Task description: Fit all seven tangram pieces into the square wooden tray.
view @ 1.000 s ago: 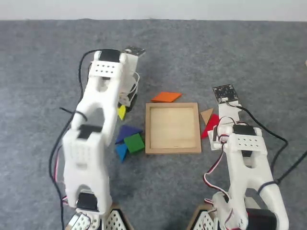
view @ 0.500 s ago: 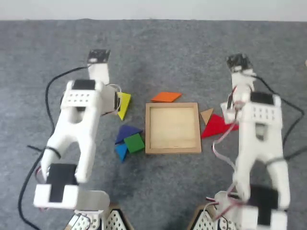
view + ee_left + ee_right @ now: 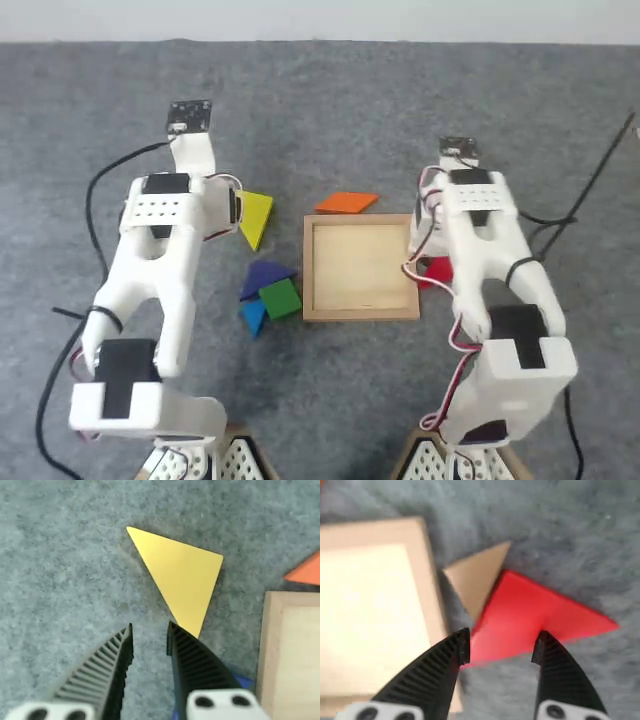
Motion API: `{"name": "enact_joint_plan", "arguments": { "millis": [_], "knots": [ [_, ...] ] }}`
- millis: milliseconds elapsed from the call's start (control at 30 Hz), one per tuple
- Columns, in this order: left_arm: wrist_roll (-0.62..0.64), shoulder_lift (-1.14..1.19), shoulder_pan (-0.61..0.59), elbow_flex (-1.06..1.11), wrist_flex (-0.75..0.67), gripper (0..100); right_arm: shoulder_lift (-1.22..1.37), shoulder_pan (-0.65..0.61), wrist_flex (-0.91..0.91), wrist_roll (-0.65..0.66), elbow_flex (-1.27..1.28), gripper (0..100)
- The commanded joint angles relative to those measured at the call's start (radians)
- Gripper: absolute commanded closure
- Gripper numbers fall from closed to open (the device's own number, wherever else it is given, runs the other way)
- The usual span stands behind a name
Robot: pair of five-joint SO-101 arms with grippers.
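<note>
One risk: right gripper [image 3: 502, 641], jaws apart, straddles red triangle [image 3: 532, 614]; closing may shove tan triangle [image 3: 476, 575] touching it just ahead.

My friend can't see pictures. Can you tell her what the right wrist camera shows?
The right arm's open claw hangs over a flat red triangle piece on grey carpet. A smaller tan wooden triangle lies against it, beside the square wooden tray.

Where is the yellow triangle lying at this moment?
In the high view the yellow triangle lies on the grey carpet, left of the wooden tray and near the purple piece. The left wrist view shows it just ahead of the left pincer.
</note>
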Motion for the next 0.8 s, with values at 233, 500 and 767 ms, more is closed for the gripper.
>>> {"name": "enact_joint_plan", "arguments": {
  "millis": [233, 500, 767],
  "knots": [
    [0.008, -0.012, 0.002, -0.01, -0.014, 88, -0.007, 0.045, -0.07, -0.166, 0.072, 77.5],
    [0.008, -0.011, 0.002, -0.01, -0.014, 88, -0.007, 0.177, 0.071, 0.052, 0.075, 77.5],
    [0.008, -0.008, 0.002, -0.01, -0.018, 88, -0.018, 0.265, 0.185, 0.143, 0.005, 77.8]
  ]
}}
